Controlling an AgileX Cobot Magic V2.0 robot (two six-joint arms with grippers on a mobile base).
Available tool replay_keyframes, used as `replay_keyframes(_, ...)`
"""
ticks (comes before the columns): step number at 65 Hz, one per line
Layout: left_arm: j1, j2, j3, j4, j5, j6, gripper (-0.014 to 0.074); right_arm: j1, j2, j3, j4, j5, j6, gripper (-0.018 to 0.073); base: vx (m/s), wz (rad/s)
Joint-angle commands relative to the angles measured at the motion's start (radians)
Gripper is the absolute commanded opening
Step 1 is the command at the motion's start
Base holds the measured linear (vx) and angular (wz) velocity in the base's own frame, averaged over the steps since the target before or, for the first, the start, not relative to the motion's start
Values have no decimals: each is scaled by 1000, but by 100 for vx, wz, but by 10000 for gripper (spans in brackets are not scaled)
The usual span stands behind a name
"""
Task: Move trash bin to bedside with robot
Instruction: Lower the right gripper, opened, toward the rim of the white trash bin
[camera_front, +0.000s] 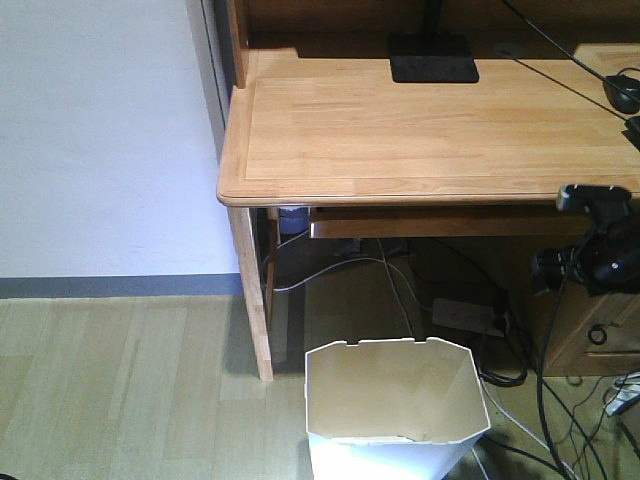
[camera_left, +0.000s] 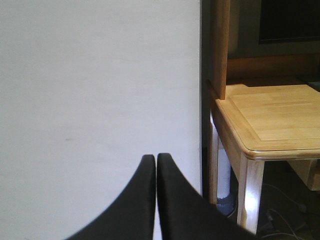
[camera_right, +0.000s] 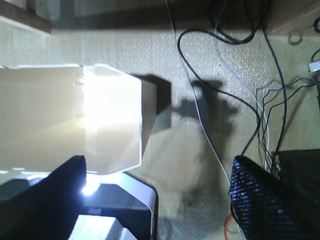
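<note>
Fig.: trash bin (camera_front: 395, 400) on floor (camera_front: 120, 380) in front of table (camera_front: 400, 130), nr its leg (camera_front: 252, 290). We judge it light, thin-walled, slippery; grip at notched rim (camera_front: 385, 342). Left hand (camera_left: 156, 165) pressed together, empty; right hand (camera_right: 159, 160) spread wide.

- The trash bin (camera_front: 390, 395) is made of smooth, shiny white plastic.
- The desk (camera_front: 400, 130) is made of light wood with a smooth, slightly shiny top.
- The floor (camera_front: 120, 380) is laid with pale, dull planks.
- The wall (camera_front: 100, 130) is painted matt.
- The fingers (camera_left: 140, 210) of the left gripper (camera_left: 155, 156) are smooth, dull black; a woven pattern is seen on a finger (camera_right: 265, 195) of the right gripper (camera_right: 159, 159).
</note>
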Motion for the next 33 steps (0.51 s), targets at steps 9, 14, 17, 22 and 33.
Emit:
replay_keyframes(9,-6,-5,-24,-2,-73,-4,-6,38,150,-66,23,-69,-62,557,0,0)
replay_keyframes(14,-6,-5,-24,-2,-73,-4,-6,66,210,-84,23,-107,-74,557,0,0)
replay_keyframes(17,-6,-5,-24,-2,-73,-4,-6,84,244,-95,23,-136,-84,557,0,0)
replay_keyframes(22,-6,-5,-24,-2,-73,-4,-6,114,303,-113,23,-183,-87,557,0,0)
replay_keyframes(33,-6,-5,-24,-2,-73,-4,-6,130,459,-205,38,-186,-87,557,0,0)
